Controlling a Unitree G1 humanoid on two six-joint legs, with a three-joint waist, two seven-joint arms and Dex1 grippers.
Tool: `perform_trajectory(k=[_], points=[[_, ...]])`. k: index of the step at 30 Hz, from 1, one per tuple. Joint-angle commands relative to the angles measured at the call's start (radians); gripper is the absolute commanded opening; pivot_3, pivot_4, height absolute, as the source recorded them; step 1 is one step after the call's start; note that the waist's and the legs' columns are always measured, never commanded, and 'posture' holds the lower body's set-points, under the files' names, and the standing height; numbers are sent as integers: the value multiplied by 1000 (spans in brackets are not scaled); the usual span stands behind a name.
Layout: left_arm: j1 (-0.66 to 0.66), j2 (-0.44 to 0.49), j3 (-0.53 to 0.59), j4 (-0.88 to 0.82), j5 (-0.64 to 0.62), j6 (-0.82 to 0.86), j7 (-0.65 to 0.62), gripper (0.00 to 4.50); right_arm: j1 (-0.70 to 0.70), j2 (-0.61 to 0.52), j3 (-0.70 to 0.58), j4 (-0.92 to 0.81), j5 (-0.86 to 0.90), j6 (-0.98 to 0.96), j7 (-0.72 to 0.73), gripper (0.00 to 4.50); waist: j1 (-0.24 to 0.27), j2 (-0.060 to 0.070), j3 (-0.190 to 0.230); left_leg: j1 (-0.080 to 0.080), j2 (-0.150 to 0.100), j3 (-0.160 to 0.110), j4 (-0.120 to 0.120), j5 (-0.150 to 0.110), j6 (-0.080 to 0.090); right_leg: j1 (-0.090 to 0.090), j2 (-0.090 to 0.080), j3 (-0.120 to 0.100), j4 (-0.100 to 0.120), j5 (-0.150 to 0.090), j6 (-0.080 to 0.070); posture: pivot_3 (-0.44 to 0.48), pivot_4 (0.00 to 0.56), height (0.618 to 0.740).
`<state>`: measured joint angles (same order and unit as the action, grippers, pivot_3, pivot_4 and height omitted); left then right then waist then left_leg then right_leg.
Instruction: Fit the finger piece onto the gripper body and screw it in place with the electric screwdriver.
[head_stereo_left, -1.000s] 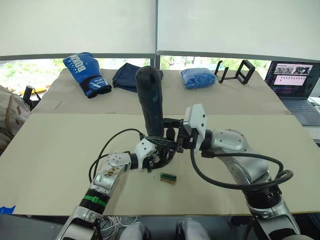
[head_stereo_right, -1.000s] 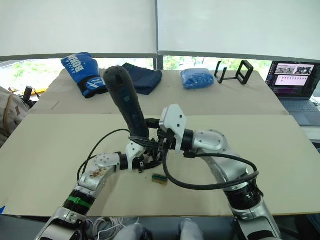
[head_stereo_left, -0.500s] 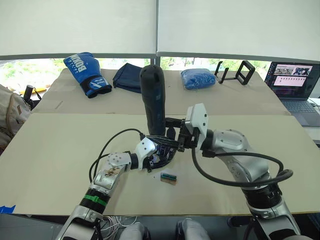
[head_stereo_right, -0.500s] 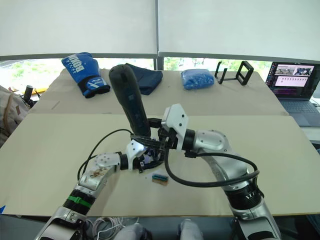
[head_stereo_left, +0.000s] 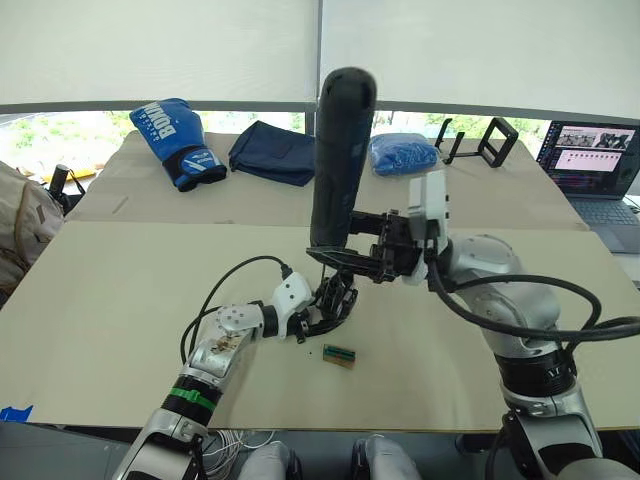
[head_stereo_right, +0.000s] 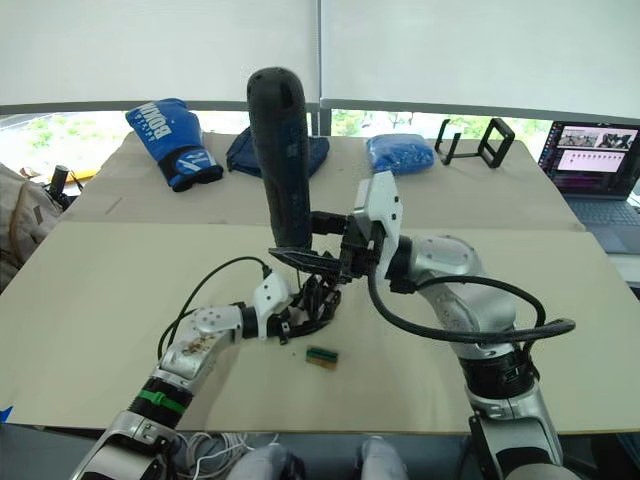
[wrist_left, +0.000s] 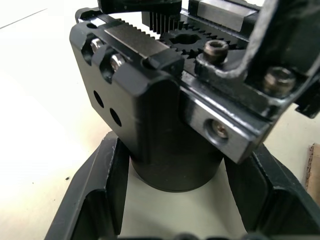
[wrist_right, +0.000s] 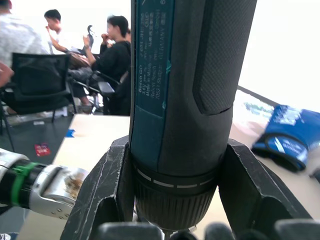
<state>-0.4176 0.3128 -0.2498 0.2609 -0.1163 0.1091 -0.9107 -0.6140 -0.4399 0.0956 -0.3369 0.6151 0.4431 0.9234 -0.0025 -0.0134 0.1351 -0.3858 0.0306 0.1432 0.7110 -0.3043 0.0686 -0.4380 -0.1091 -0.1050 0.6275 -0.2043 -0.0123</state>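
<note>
The electric screwdriver (head_stereo_left: 340, 160) stands almost upright over the table's middle, rounded end up. My right gripper (head_stereo_left: 352, 252) is shut on its lower end; in the right wrist view the fingers (wrist_right: 104, 196) clamp the electric screwdriver (wrist_right: 185, 100) on both sides. Just under its tip, the small black gripper body (head_stereo_left: 336, 298) rests on the table, with my left gripper (head_stereo_left: 320, 312) shut on it. The left wrist view shows that gripper's fingers (wrist_left: 95, 197) against the round base of the gripper body (wrist_left: 175, 160). I cannot tell the finger piece apart from the black parts.
A small green-and-brown block (head_stereo_left: 338, 354) lies just in front of the gripper body. At the back lie a blue boxing glove (head_stereo_left: 176, 140), a dark cloth (head_stereo_left: 274, 155), a blue bag (head_stereo_left: 402, 153) and black stands (head_stereo_left: 490, 140). A laptop (head_stereo_left: 590, 160) is far right. People sit in the background (wrist_right: 107, 55).
My right gripper has lifted the electric screwdriver higher, shifted it right and brought it from a left lean to nearly upright. The left gripper still holds the gripper body in place.
</note>
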Motion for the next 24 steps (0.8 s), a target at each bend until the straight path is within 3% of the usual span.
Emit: perform_trajectory(k=[1, 2, 3, 7, 10, 14, 16, 19, 22, 24], points=[[7, 3, 4, 61, 32, 0, 36, 2278, -10, -4, -60, -68, 52, -48, 33, 1965, 1, 0, 0, 0, 0, 0, 0, 0, 0, 0, 0, 0, 0, 0, 0, 0, 150, 740], [7, 3, 6, 61, 29, -2, 37, 2278, -8, -5, -63, -74, 57, -47, 38, 1965, 2, 0, 0, 0, 0, 0, 0, 0, 0, 0, 0, -1, 0, 0, 0, 0, 150, 740], [11, 1, 9, 59, 25, -4, 40, 3078, -4, -6, -71, -85, 70, -41, 40, 1965, 2, 0, 0, 0, 0, 0, 0, 0, 0, 0, 0, -1, 0, 0, 0, 0, 150, 740], [34, 12, 36, 40, 2, -7, 45, 4482, 1, -16, -121, -156, 163, 0, 28, 1965, 3, 0, 0, 0, 0, 0, 0, 0, 0, 0, 0, -2, 0, 0, 0, 0, 150, 740], [95, 57, 77, -36, -29, 0, 28, 4482, -24, -65, -199, -203, 273, 65, -22, 1965, -5, 0, 1, 0, 1, 0, 0, 0, 0, -1, 0, -2, 0, 0, 0, 0, 150, 740], [230, 154, 169, -214, -196, 98, -87, 4482, -35, -201, -345, -216, 547, 243, -186, 1965, -17, 0, 2, 0, 2, 0, -2, 0, -1, -2, -1, 0, 0, 0, -1, 0, 150, 740], [316, 242, 247, -276, -259, 74, -162, 4482, -29, -345, -437, -161, 612, 337, -217, 1965, -14, 2, 5, 1, 2, -1, -5, 1, -2, -2, -2, 0, -1, -1, -2, 0, 150, 740], [373, 303, 320, -317, -329, 65, -212, 4482, 29, -572, -501, -71, 607, 476, -181, 1965, -4, 6, 10, 0, 1, -1, -7, 1, -3, -4, -3, 0, -2, -2, -4, 0, 150, 740], [405, 360, 401, -360, -423, 57, -306, 4482, 96, -790, -521, 61, 588, 652, -132, 1965, 16, 7, 12, -3, 1, -1, -7, 0, 0, -5, -4, -3, -5, -2, -5, 0, 150, 740], [414, 398, 440, -400, -476, 64, -363, 4482, 119, -915, -457, 117, 514, 714, -114, 1965, 16, 8, 14, -6, 1, -1, -7, 0, -1, -8, -4, -3, -6, -2, -5, 0, 150, 740]])
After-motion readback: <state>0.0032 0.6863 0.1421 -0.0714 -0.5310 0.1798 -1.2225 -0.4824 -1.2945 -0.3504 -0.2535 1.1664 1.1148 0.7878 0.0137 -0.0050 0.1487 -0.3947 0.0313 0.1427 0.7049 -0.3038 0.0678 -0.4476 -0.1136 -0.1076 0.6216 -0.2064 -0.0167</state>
